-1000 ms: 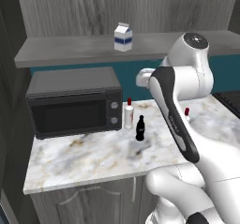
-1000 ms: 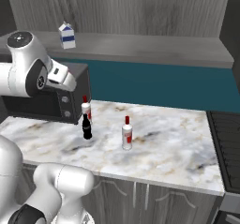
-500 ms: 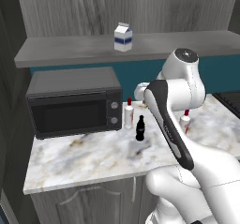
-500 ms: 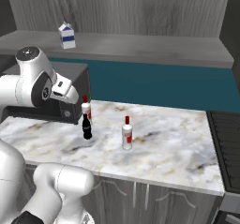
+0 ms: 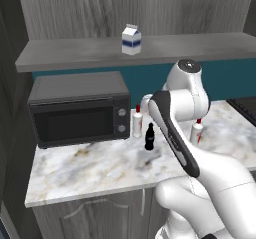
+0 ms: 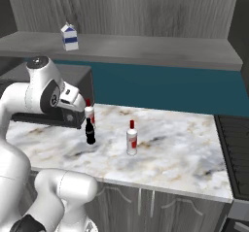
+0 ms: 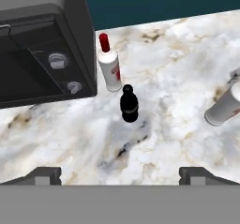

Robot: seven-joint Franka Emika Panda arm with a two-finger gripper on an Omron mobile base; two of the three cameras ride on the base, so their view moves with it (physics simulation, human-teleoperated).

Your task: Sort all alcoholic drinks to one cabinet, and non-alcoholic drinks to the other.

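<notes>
Now the gripper (image 7: 120, 174) is hovering wide open and empty above the counter (image 7: 178, 54), looking down on the cola bottle (image 7: 129, 104), which is standing just beside a red-capped bottle (image 7: 109, 64) near the microwave (image 7: 42, 45). The milk carton (image 5: 131, 39) is sitting on the shelf (image 5: 75, 50). Likely next: descending and straddling the cola bottle squarely.

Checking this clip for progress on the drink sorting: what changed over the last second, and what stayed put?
The arm swung down from shelf height toward the counter; its open gripper now hangs empty above the cola bottle. Nothing was grasped or released. The milk carton stays on the shelf, and both red-capped bottles stand unmoved on the counter.
</notes>
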